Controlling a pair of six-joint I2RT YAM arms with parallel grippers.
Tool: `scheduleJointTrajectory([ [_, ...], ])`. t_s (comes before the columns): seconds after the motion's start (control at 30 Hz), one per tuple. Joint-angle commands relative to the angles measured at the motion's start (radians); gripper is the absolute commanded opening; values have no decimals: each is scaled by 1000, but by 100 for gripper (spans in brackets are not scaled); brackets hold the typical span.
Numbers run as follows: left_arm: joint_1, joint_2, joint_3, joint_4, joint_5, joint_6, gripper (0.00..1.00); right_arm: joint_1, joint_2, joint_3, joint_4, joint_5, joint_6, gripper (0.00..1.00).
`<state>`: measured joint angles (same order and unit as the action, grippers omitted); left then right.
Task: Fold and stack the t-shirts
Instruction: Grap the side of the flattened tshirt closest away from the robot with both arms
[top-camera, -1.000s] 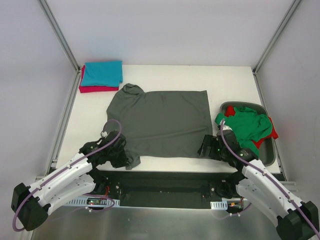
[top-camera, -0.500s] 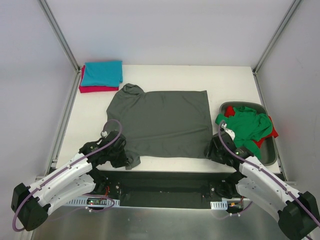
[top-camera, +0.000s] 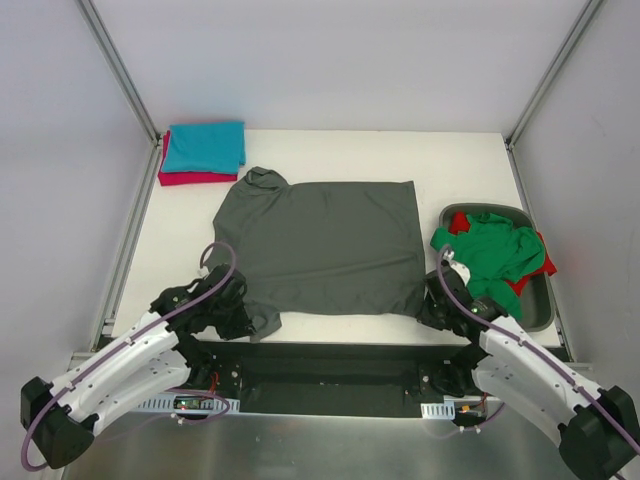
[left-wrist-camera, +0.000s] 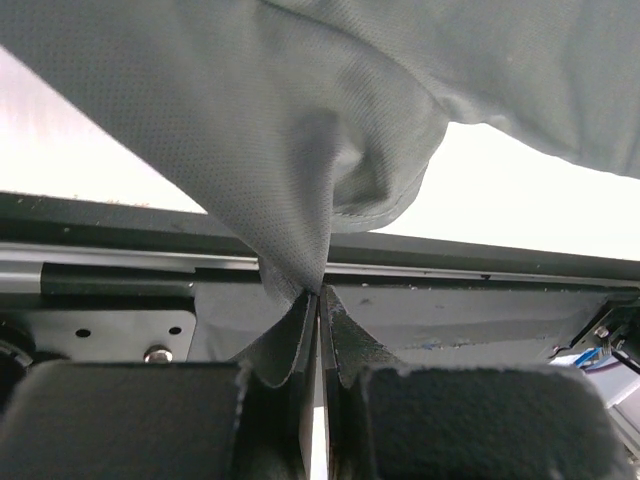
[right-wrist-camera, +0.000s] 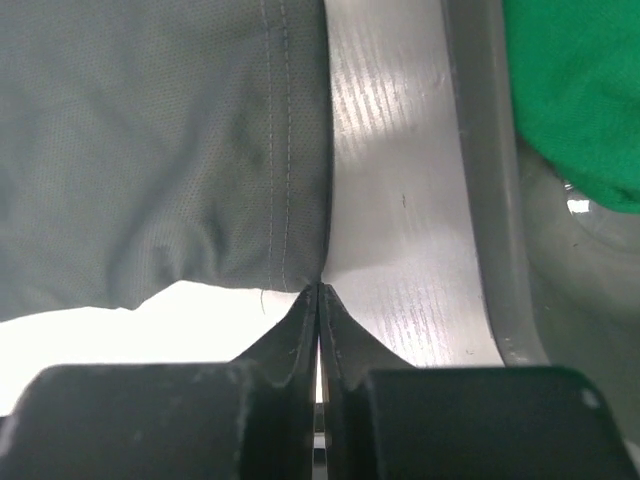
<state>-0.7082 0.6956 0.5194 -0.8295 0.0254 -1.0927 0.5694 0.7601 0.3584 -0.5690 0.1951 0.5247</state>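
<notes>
Grey t-shirt (top-camera: 325, 245) in left hand (left-wrist-camera: 318, 300), right hand (right-wrist-camera: 320, 292)

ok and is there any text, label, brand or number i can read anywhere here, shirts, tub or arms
None: no word, label, brand or number can be read in any view.
dark grey t-shirt, teal t-shirt, crimson-pink t-shirt, green t-shirt: plain cloth, no print or tag showing.
tub: no marking.
small board at the near edge: too small to read.
</notes>
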Motion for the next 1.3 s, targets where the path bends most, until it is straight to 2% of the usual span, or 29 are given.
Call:
scheduleJointTrajectory([
  [0.0,-10,-54,30,-138,30,-56,0,12,-48,-3,-54,-14,29,1],
  [0.37,-10,-274,56,-391,48,-173,0,89,-200,73,-324,-118,72,1],
  [0.6,-8,-326,37,-395,67,-202,0,118,-254,82,-374,-221,66,1],
  [0.7,-10,-324,42,-387,47,-200,0,122,-278,82,-378,-201,69,1],
  [0.77,-10,-317,39,-372,39,-197,0,122,-272,83,-359,-117,74,7],
  [0.83,-10,-295,28,-347,42,-188,0,122,-252,86,-332,-28,86,24],
  [0.9,-8,-277,27,-336,42,-177,0,124,-219,86,-292,55,89,27],
  [0.93,-10,-269,30,-335,41,-170,0,122,-200,86,-270,91,84,32],
  [1.1,-10,-246,45,-335,21,-157,0,122,-81,111,-154,188,51,36],
  [1.17,-10,-245,42,-335,19,-159,0,119,-32,123,-141,234,47,41],
  [1.27,-10,-248,36,-335,19,-162,0,107,27,131,-103,238,28,44],
])
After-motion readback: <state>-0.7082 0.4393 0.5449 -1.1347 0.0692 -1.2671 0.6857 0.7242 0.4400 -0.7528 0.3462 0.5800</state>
